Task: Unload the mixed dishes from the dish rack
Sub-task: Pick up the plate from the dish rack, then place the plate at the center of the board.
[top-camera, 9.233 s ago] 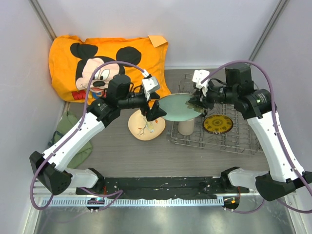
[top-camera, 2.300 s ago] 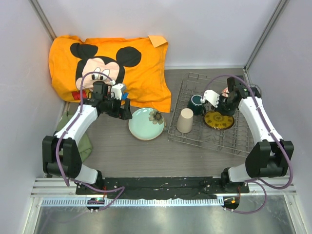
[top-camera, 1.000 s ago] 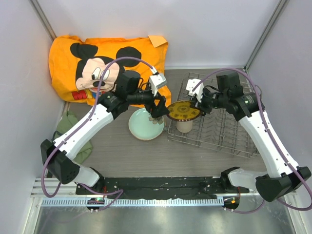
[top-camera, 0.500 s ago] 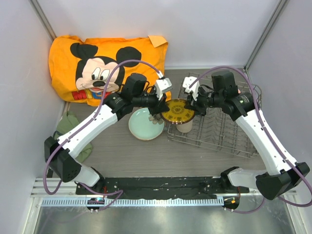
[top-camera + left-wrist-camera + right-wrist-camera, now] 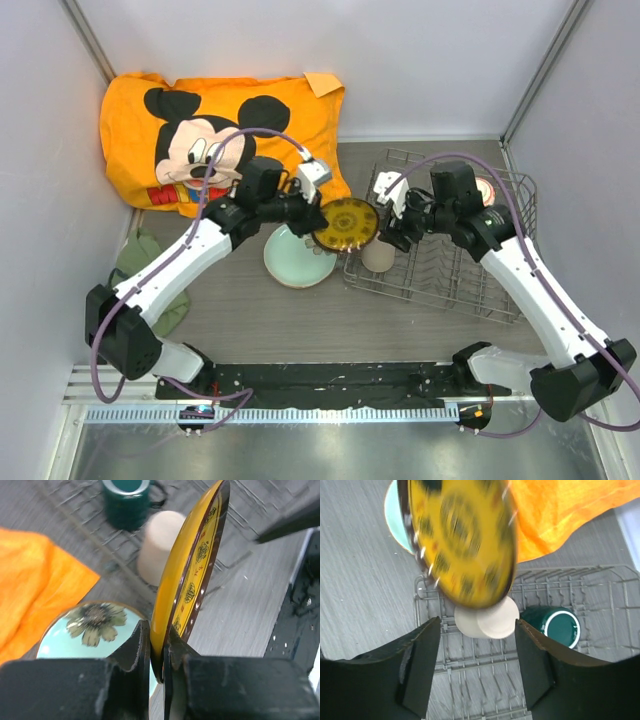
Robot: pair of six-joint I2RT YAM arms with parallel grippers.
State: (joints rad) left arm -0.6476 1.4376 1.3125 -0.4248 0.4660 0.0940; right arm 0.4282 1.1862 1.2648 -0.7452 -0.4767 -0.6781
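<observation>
1. The left gripper (image 5: 318,217) is clamped tight on the lower rim of the yellow-brown patterned plate (image 5: 347,224). In its wrist view, the two black fingers (image 5: 135,652) pinch the edge with the plate standing on edge between them.
2. That plate hangs in the air, tilted, over the near-left corner of the dish rack (image 5: 450,272) and the table (image 5: 270,320) just beside it. It touches neither.
3. The right gripper (image 5: 395,226) sits just to the right of the plate with its jaws standing apart and nothing between them. In its wrist view, the plate is a blurred disc beyond the fingertips.
4. A beige cup (image 5: 377,258) stands mouth down in the rack's near-left corner, directly below the raised plate.
5. A dark teal mug (image 5: 559,625) stands upside down in the rack, beside the cup and farther back.
6. A small red-orange bowl (image 5: 487,190) sits at the rack's far-right corner, partly hidden by the right arm.
7. A pale-green plate with a flower (image 5: 290,260) lies flat on the table, left of the rack.
8. An orange Mickey Mouse pillow (image 5: 220,120) fills the far-left corner, and a green cloth (image 5: 145,265) lies by the left wall.
</observation>
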